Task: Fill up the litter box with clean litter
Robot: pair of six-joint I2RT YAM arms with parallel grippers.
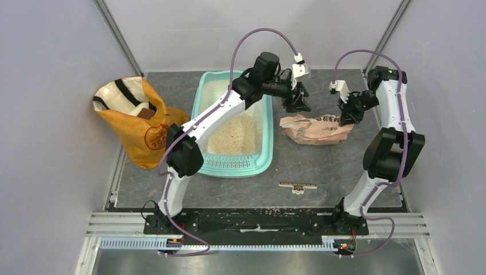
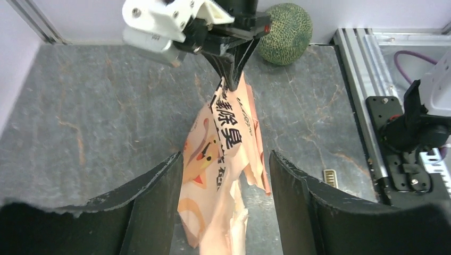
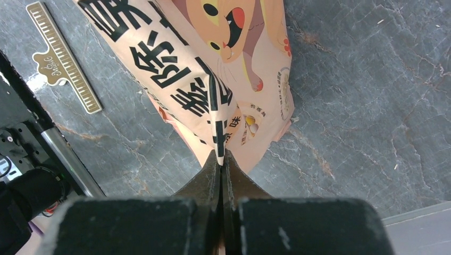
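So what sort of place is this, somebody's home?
Probably a robot test booth, not a home: the left arm and right arm are bolted to a metal frame at the table edge, blank grey panels wall it in, and a litter box and paper bag sit out as props.

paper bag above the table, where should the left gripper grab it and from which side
Take the paper bag by its free crumpled end, the one toward the litter box, coming from above. The right gripper pinches the opposite end, and the bag is held up and narrow here, so the open left gripper, with a finger on either side, can probably close across its width.
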